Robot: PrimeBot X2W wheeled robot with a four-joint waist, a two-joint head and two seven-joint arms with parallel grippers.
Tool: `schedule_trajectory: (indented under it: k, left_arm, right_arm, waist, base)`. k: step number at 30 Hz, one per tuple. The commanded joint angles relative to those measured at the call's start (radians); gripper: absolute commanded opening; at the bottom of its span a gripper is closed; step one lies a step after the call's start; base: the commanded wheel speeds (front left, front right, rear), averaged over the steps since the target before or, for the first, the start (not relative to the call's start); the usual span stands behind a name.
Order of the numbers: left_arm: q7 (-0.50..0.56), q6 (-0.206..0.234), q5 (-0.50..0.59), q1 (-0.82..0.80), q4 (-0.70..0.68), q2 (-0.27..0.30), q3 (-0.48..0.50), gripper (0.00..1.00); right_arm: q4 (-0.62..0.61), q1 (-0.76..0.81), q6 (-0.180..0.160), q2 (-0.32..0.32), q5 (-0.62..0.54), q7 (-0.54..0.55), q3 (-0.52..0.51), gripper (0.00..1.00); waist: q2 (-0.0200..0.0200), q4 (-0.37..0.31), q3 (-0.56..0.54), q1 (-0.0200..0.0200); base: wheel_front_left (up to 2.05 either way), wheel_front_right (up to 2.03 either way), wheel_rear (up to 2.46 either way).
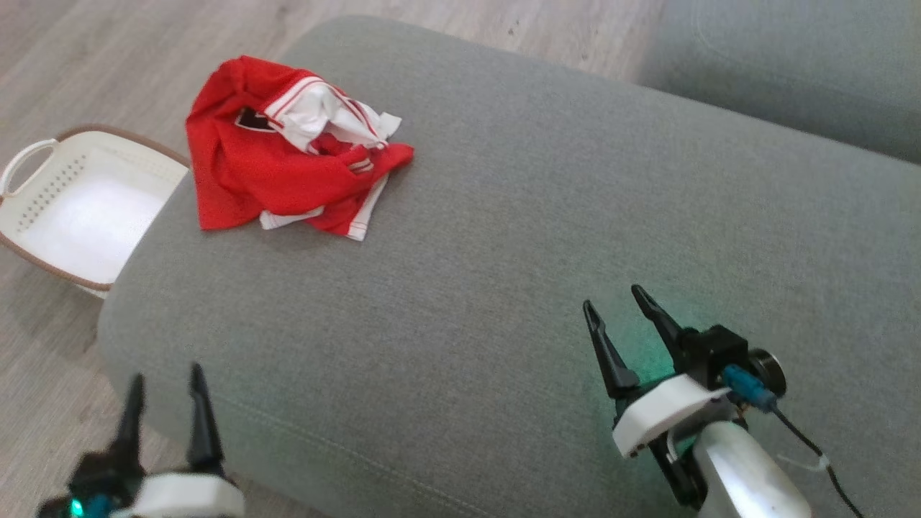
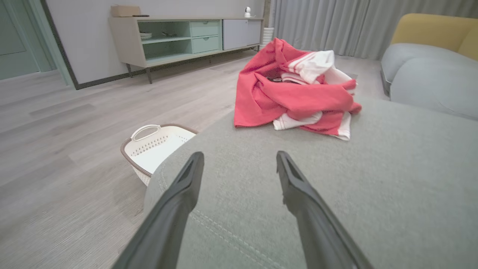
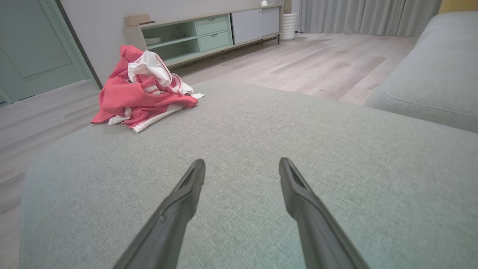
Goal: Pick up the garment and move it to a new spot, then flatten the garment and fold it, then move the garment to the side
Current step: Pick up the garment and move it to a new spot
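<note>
Garment [image 1: 288,147] crumpled far left on cushion [image 1: 504,252]. My left gripper [image 1: 164,383] and right gripper [image 1: 613,302] apart, empty. Pinch top folds, lift clear.

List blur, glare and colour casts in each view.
Head view: left gripper blurred; green glow on the sofa cushion beside the right gripper; laundry basket floor blown out white. Left wrist view: garment washed pink. Right wrist view: fingers soft-edged.
</note>
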Motion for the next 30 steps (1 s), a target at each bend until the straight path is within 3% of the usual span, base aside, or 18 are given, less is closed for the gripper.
schedule_trajectory:
  k: [1,10,18,24,30]
  left_arm:
    - [-0.01,-0.007,-0.018,-0.081,-0.04,0.008,0.055,1.0]
    - [-0.01,-0.023,-0.081,-0.322,-0.026,0.089,0.097,1.0]
    - [-0.01,-0.024,-0.191,-0.542,0.11,0.22,-0.011,1.0]
    - [0.002,-0.025,-0.321,-0.749,0.304,0.346,-0.148,1.0]
    - [0.072,-0.025,-0.394,-0.87,0.452,0.414,-0.207,1.0]
  right_arm:
    - [-0.031,-0.062,-0.001,-0.004,-0.012,-0.014,0.025,1.0]
    - [-0.089,-0.138,-0.001,-0.053,-0.03,-0.014,0.067,1.0]
    - [-0.142,-0.182,-0.001,-0.098,-0.028,-0.014,0.089,1.0]
    - [-0.172,-0.214,-0.001,-0.122,-0.023,-0.014,0.099,1.0]
    - [-0.18,-0.234,-0.001,-0.137,-0.02,-0.014,0.103,1.0]
  waist:
    - [0.0,-0.024,0.028,0.0001]
    - [0.0,-0.111,0.176,0.0001]
    - [0.0,-0.164,0.285,0.0001]
    - [0.0,-0.211,0.367,0.0001]
    - [0.0,-0.25,0.415,0.0001]
  base:
    - [0.0,0.0,0.0]
    - [0.0,0.0,0.0]
    - [0.0,0.0,0.0]
    - [0.0,0.0,0.0]
    - [0.0,0.0,0.0]
